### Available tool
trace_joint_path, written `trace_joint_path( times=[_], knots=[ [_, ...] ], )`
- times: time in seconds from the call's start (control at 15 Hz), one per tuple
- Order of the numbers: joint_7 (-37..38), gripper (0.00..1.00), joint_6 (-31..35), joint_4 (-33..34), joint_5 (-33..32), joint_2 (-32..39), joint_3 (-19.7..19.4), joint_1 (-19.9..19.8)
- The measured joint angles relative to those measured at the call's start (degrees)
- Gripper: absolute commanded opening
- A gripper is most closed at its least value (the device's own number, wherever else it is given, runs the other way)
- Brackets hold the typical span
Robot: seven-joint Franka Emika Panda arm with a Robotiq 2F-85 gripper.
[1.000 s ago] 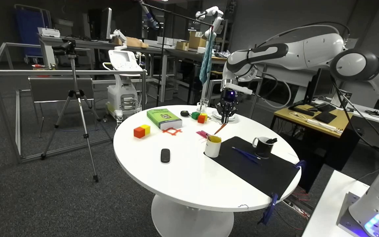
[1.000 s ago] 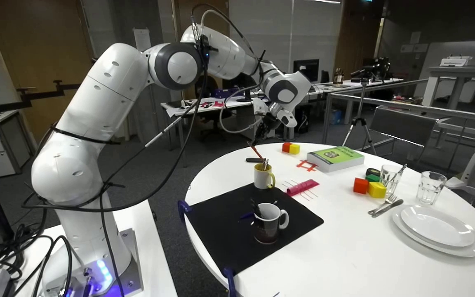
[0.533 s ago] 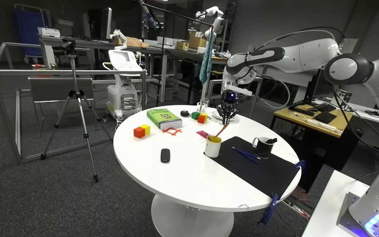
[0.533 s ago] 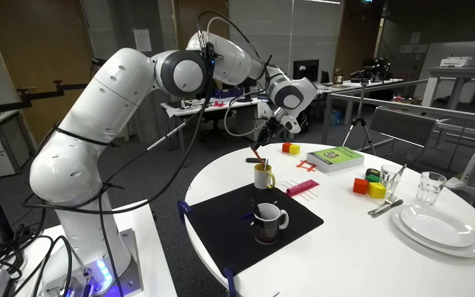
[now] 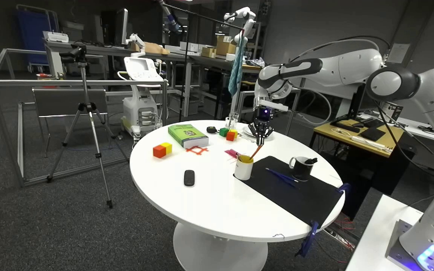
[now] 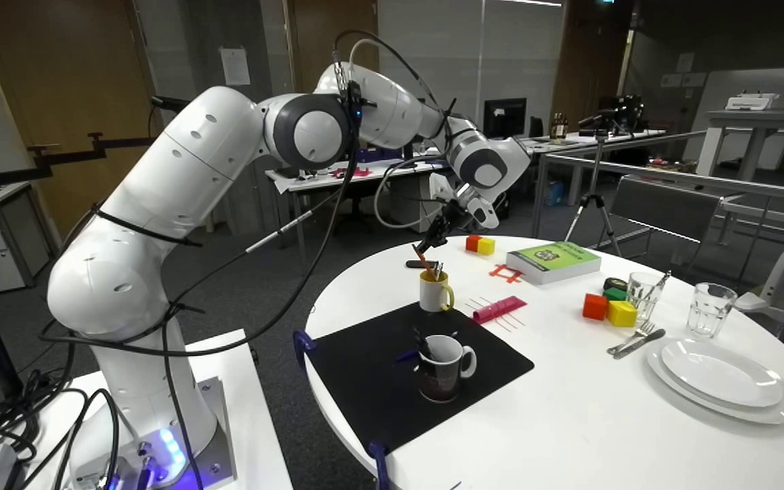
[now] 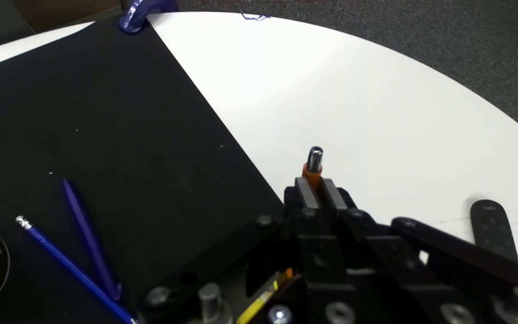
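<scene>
1 orange pen [image 7: 311,175] is pinched in the gripper [image 7: 316,191], jaws nearly together, slanting with its lower end at the mouth of the white mug [image 5: 243,170] on the black mat's [image 5: 288,195] corner. Best, I judge, to hold firm, move slowly along the pen's slant and avoid the silvery pens [image 6: 438,272].

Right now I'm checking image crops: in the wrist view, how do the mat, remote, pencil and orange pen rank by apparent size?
1. Mat, by far.
2. Remote and pencil, unranked: the pencil looks longer, the remote broader.
3. Orange pen, mostly hidden by the gripper.
</scene>
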Motion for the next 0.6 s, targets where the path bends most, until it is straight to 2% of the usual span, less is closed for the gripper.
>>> trace_joint_path(
  times=[0.6],
  knots=[
    [2.05,0.02,0.01,1.50,0.00,2.57,-0.36,0.18]
  ],
)
